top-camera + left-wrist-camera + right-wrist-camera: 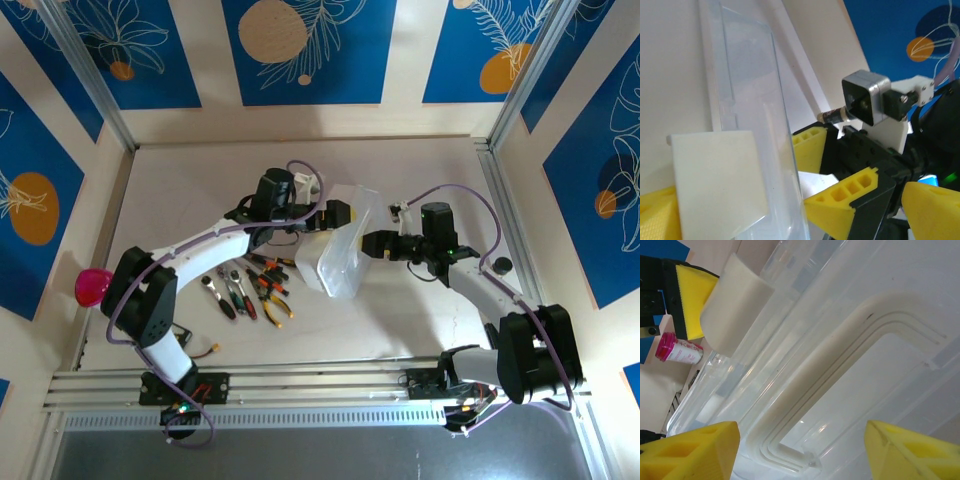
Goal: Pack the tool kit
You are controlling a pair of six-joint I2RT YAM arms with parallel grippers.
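The tool kit's clear case (340, 255) stands open in the middle of the table with its lid raised between my two grippers. Its hand tools (250, 285), with yellow, red and black handles, lie loose on the table to the left of the case. My left gripper (335, 218) is open wide. The lid's edge (752, 90) and a white latch (715, 180) lie between its fingers (790, 220). My right gripper (372, 244) is open too, its fingertips (800, 450) set against the lid's outer face (850, 365).
A small container with a pink lid (92, 285) sits at the table's left edge. A small orange and black item (205, 350) lies near the left arm's base, and a black knob (502, 265) sits by the right rail. Walls close in the table at the back and sides.
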